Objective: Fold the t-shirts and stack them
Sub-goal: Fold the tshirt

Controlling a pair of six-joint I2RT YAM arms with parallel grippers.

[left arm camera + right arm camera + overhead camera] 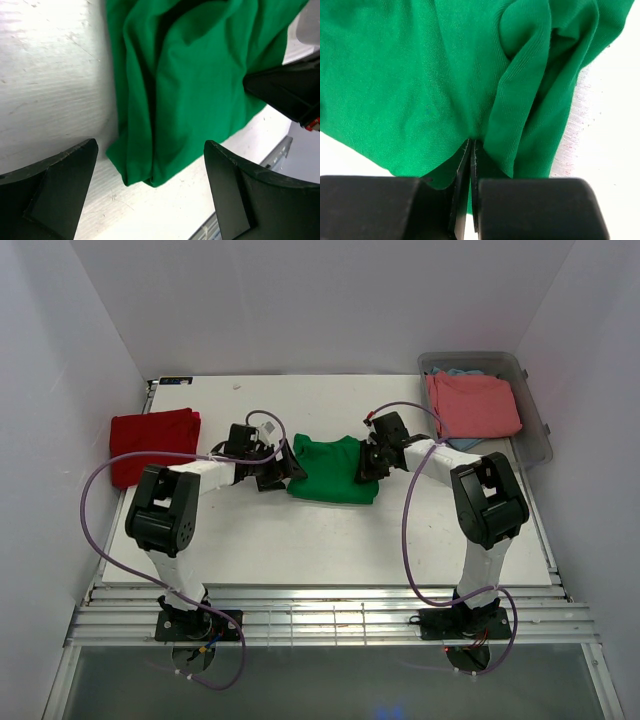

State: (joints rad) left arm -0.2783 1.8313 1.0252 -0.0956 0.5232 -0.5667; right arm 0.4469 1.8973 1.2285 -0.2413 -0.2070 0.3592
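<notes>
At the bottom of the top view the two arm bases sit at the near edge of the white table (300, 540), and both arms reach inward to the middle of the frame. There the green t-shirt (330, 468) lies bunched and partly folded on the table, between the two grippers. The left gripper (283, 468) is at the shirt's left edge with its jaws spread wide and nothing between them; in its wrist view the dark fingers (60, 185) stand at the lower corners of the frame, with a folded corner of the green cloth (190, 75) above the gap. The right gripper (368, 462) is at the shirt's right edge, and its wrist view shows the jaws pressed together, pinching a ridge of the green fabric (420, 75) at their tips (471, 150). Farther back, a red t-shirt (150, 440) lies folded at the left edge of the table. At the upper right a clear plastic bin (535, 430) holds a salmon-pink t-shirt (472, 405), with light blue cloth (460, 371) showing at its far edge.
</notes>
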